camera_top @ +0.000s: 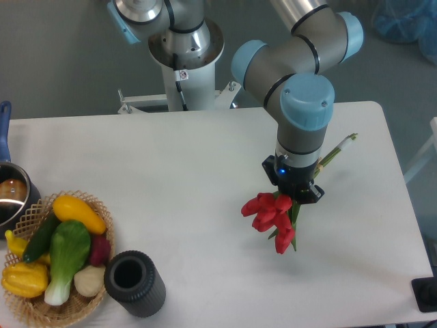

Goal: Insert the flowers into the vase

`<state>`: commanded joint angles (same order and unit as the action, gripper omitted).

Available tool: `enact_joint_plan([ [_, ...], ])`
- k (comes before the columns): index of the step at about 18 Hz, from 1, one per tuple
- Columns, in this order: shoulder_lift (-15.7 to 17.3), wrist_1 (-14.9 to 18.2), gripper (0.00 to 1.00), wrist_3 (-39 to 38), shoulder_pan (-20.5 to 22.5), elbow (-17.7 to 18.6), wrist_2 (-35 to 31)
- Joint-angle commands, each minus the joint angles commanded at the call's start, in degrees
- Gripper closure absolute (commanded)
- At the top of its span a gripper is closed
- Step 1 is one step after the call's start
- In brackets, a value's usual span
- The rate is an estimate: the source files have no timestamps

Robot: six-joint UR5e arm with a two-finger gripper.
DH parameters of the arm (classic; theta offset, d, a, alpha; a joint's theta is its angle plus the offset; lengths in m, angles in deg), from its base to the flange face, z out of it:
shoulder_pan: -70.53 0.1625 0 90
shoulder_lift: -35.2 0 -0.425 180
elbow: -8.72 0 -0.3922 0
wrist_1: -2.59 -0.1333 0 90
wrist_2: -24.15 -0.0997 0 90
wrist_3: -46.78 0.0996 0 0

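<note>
Holding the flowers (272, 217) still.
Gripper (293, 193) pinches the stems over the table's right part; the vase stands well apart, front left beside the basket (31, 311). Better turn stems down before lowering into the mouth.

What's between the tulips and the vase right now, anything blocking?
Nothing visible. The flowers hang at the gripper, and only bare table lies between them and the vase. The wicker basket sits just beyond the vase, off the path.

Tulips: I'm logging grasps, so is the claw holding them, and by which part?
Yes. The claw holds the tulips by the stems, just behind the red heads; the stem ends stick out beyond it.
</note>
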<state>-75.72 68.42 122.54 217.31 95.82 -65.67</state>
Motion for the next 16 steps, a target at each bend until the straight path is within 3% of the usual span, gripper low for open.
enact_joint_plan([
  [10, 0.1, 0.0, 0.89, 0.1, -0.1, 0.0, 0.4],
  [16, 1.4, -0.5, 0.92, 0.3, 0.6, 0.0, 6.2],
])
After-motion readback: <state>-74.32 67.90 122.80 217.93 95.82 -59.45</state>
